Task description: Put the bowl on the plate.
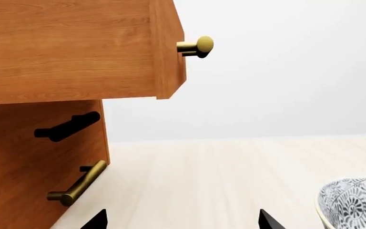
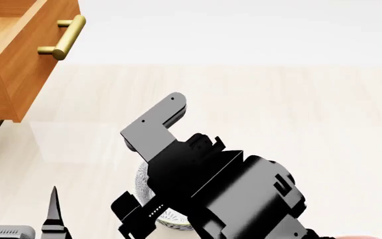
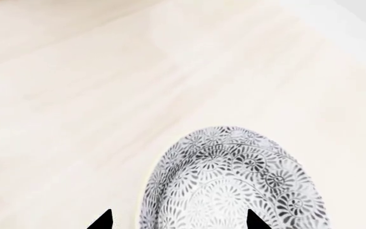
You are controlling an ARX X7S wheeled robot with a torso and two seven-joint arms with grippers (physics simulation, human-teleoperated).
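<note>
The bowl, white with a fine grey floral pattern, sits on the pale wooden surface. My right gripper hangs open just over its near rim, one tip outside the wall and the other over the inside. In the head view the black right arm covers most of the bowl and hides that gripper. My left gripper is open and holds nothing, low at the left. In the left wrist view the left gripper has the bowl off to one side. The plate's edge shows at the bottom right of the head view.
A wooden cabinet stands at the left with its top drawer pulled out, overhanging the floor. Brass bar handles stick out from the drawer fronts. Pale wooden surface stretches ahead and to the right.
</note>
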